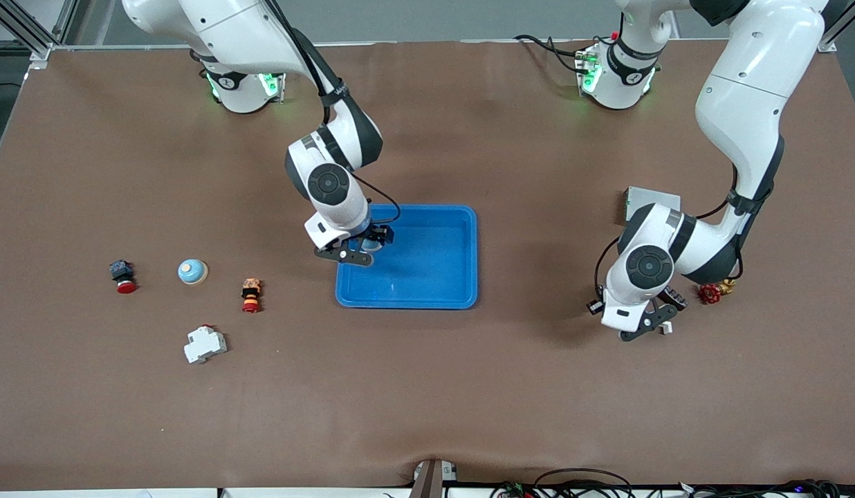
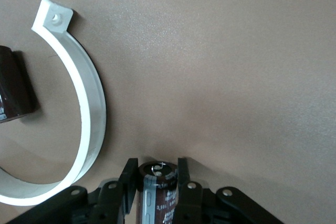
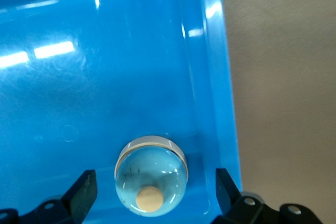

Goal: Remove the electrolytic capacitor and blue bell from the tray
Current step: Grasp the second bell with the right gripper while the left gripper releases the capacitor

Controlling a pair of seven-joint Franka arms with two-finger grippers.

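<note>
While left fingers [image 2: 185,182] clamp one capacitor [image 2: 157,192], right fingers [image 3: 84,187] (spread) flank one bell [image 3: 151,174].

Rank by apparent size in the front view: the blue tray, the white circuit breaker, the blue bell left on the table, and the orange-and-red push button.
1. blue tray, by far the largest.
2. white circuit breaker.
3. blue bell on the table and orange-and-red push button: they look too close in size to rank.

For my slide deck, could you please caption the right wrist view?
Open right gripper over the blue tray, a light-blue bell resting inside between its fingers.
</note>
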